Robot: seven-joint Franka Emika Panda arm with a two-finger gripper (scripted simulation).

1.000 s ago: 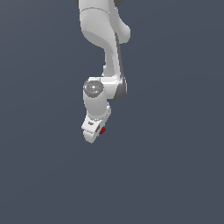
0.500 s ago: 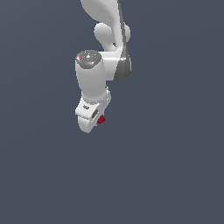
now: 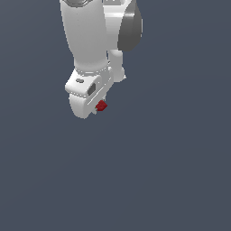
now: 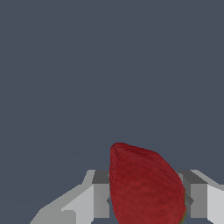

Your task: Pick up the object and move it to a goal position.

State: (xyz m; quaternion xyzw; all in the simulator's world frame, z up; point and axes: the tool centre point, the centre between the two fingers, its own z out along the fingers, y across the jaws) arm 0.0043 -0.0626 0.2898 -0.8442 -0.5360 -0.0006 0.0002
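- Plainly no readable writing, brand or label on the arm point(image 3: 90, 40), on the gripper point(image 3: 100, 104) or on the strawberry point(image 3: 101, 106); no containers to be seen in either view.
- Clamped on the strawberry point(image 4: 146, 186): in the wrist view, grey fingers point(image 4: 101, 199) pressing against both sides of the red lump, with its pointed end jutting past them.
- Seen in the exterior view as a small red speck at the lower end of the white gripper, on the side toward the exterior view's right, mostly in view beside the gripper body.
- Held up against a flat dark blue-grey background, with no surface visibly touching the strawberry other than the fingers.
- Hint of green at the strawberry's lower edge in the wrist view, too small to make out well.
- Arm filling the upper part of the exterior view, white with a dark grey joint cover point(image 3: 131, 27), gripper pointing downward.
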